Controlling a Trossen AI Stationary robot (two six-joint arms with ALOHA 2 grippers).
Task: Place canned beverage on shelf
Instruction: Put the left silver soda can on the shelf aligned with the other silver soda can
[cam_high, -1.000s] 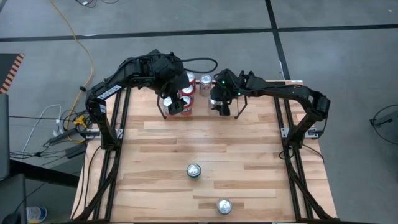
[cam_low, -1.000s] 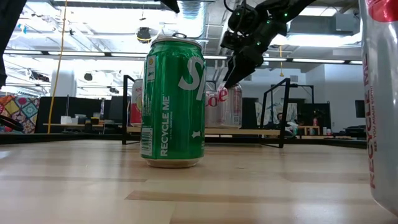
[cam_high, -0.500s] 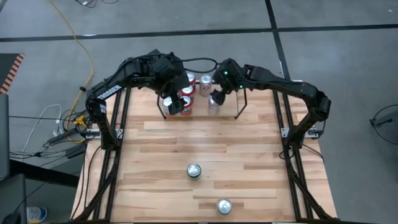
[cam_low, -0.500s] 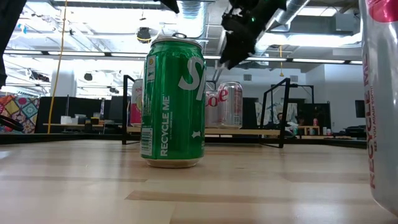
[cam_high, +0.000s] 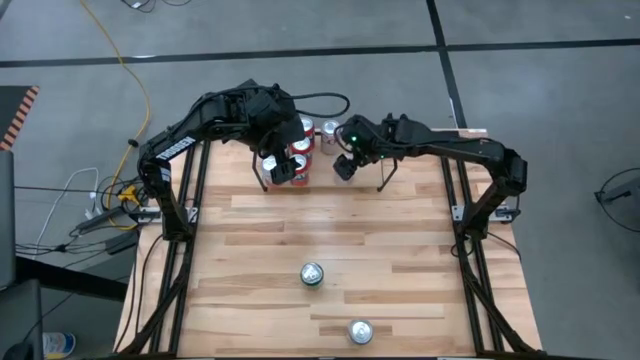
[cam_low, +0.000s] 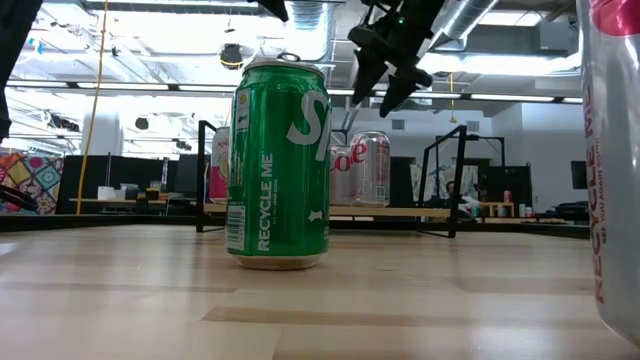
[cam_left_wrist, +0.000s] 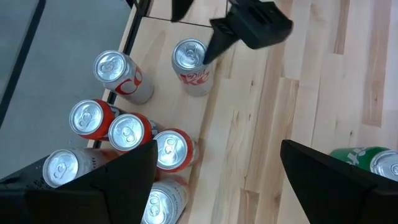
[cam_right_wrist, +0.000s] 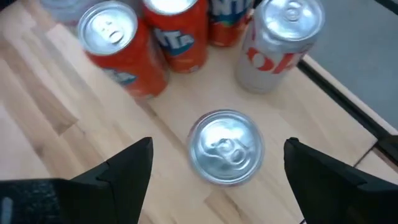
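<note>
The wire shelf (cam_low: 330, 210) stands at the table's far edge with several cans on its wood floor. Orange and red cans (cam_left_wrist: 127, 132) crowd its left part; two silver cans stand upright to their right (cam_low: 370, 168), one behind the other. My right gripper (cam_low: 372, 98) hangs open just above the front silver can, its fingers (cam_right_wrist: 127, 165) wide on either side and clear of it. My left gripper (cam_high: 283, 160) hovers open high over the orange and red cans, with nothing between its fingers (cam_left_wrist: 134, 168).
A green can (cam_high: 312, 274) stands upright mid-table, and a silver can with pink print (cam_high: 360, 331) stands near the front edge. Bare wood (cam_high: 330, 215) lies between them and the shelf. Black frame rails (cam_high: 185, 200) run along both table sides.
My right gripper has risen from the top of the shelf's front silver can to well above it and has rolled about its own axis, staying open. The silver can has stayed upright on the shelf.
</note>
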